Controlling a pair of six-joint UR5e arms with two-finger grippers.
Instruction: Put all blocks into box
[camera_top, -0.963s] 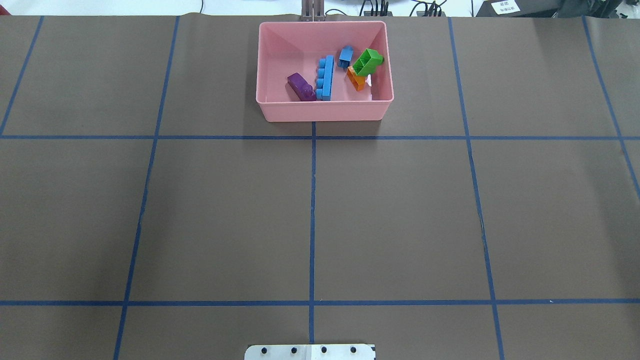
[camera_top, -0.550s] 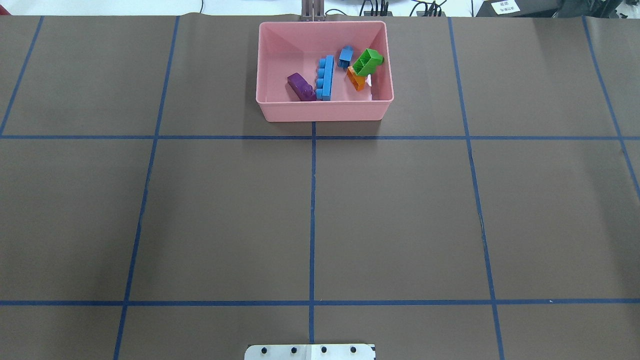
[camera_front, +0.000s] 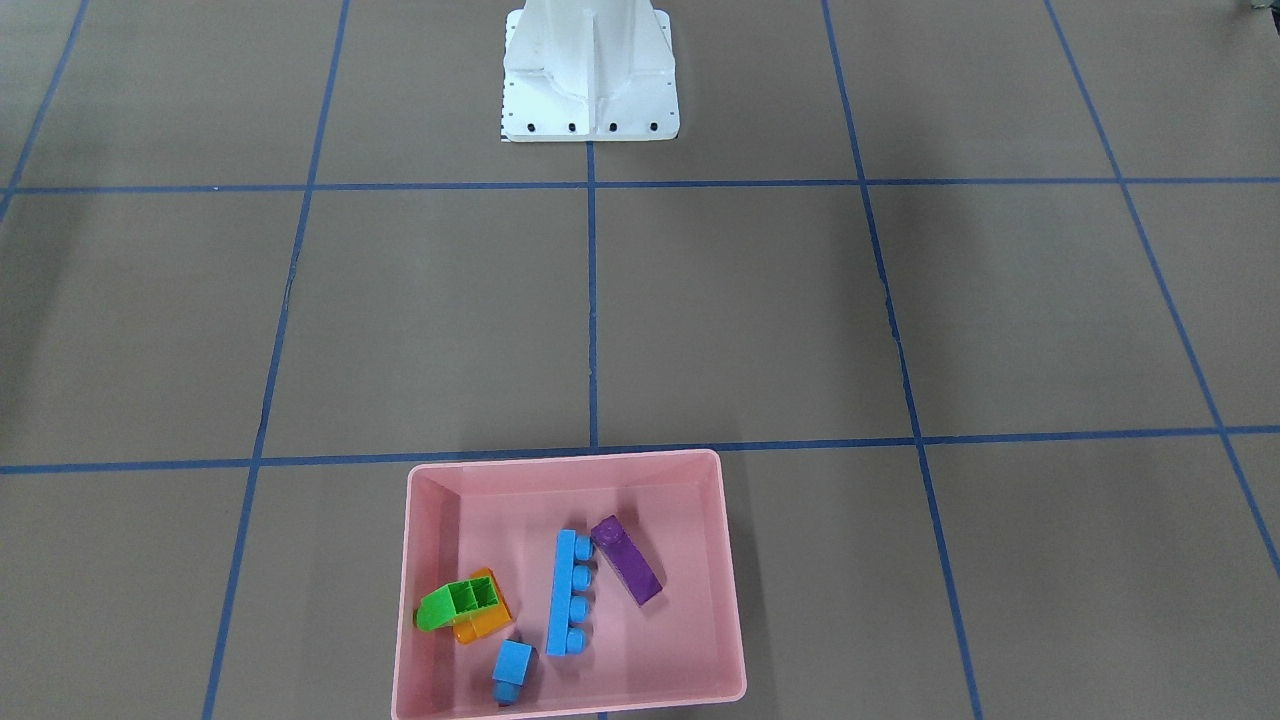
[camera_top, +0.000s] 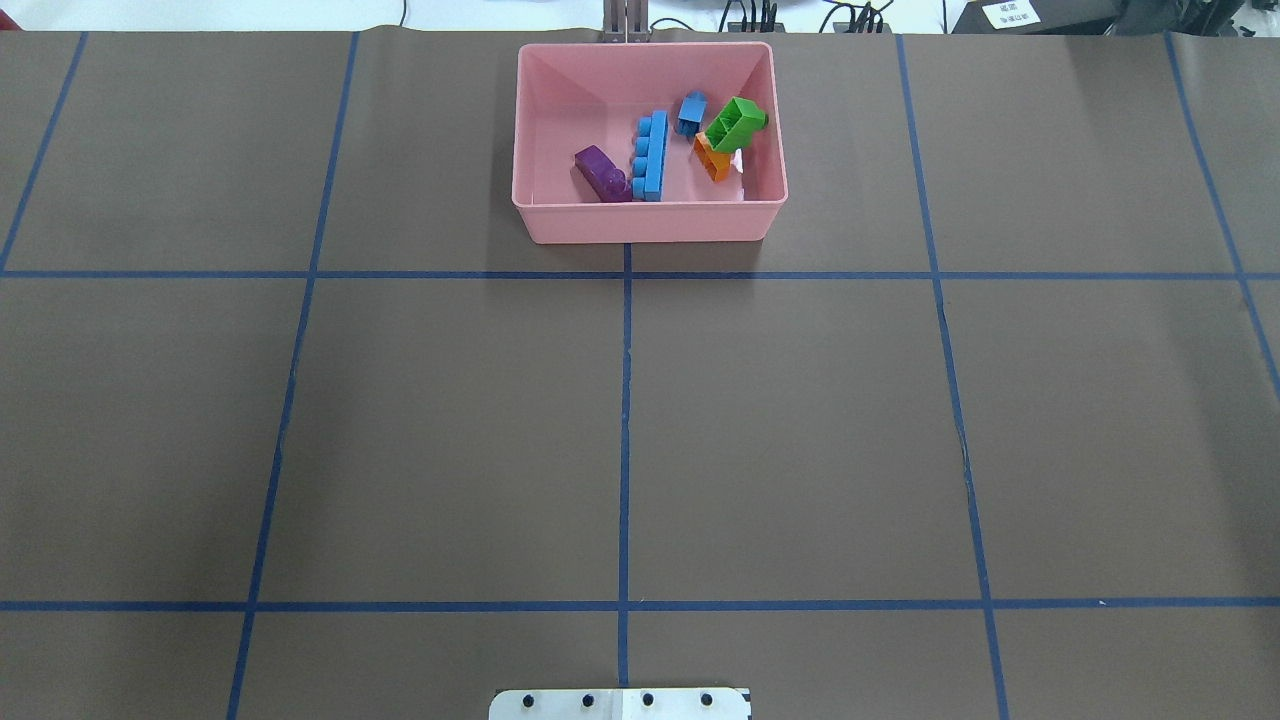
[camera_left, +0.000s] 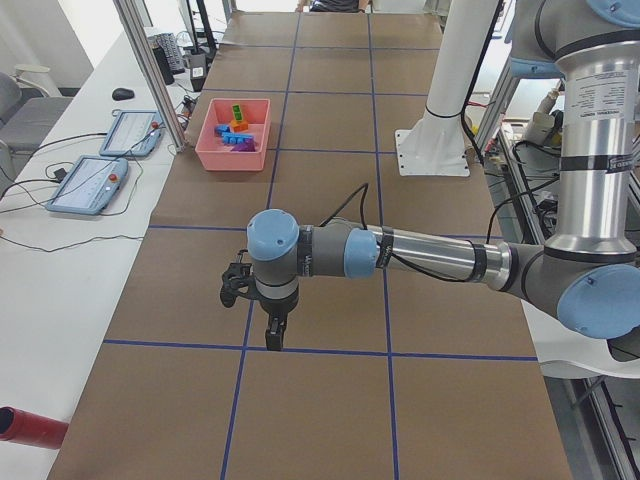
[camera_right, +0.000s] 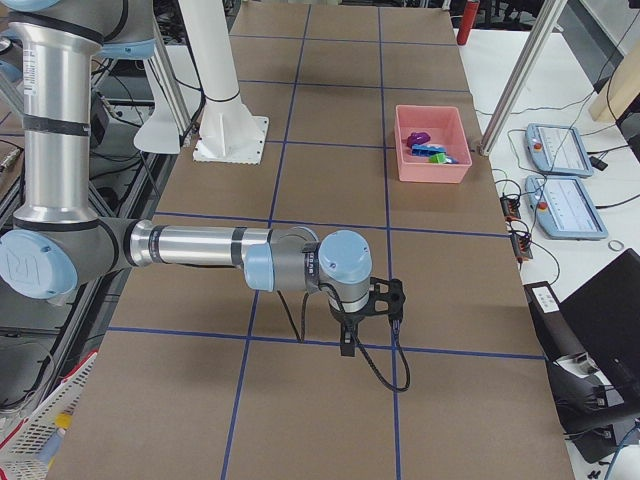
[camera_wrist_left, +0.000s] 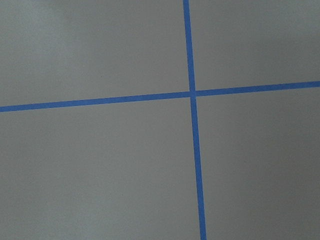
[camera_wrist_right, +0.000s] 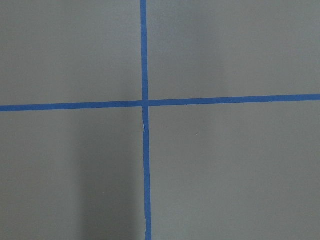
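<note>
The pink box (camera_top: 645, 222) stands at the far middle of the table, also seen as the box (camera_front: 570, 458) in the front-facing view. Inside it lie the purple block (camera_top: 601, 173), the long light-blue block (camera_top: 651, 155), the small light-blue block (camera_top: 691, 112), and the green block (camera_top: 737, 124) resting partly on the orange block (camera_top: 712, 157). My left gripper (camera_left: 272, 335) hangs over the table far from the box and shows only in the left side view; my right gripper (camera_right: 347, 340) shows only in the right side view. I cannot tell whether either is open or shut.
The white robot base (camera_front: 590, 80) stands at the near middle edge. Blue tape lines cross the brown table cover. Teach pendants (camera_left: 100, 185) lie on the white bench beyond the box, next to an aluminium post (camera_left: 150, 70). A red cylinder (camera_left: 30, 425) lies at the left end.
</note>
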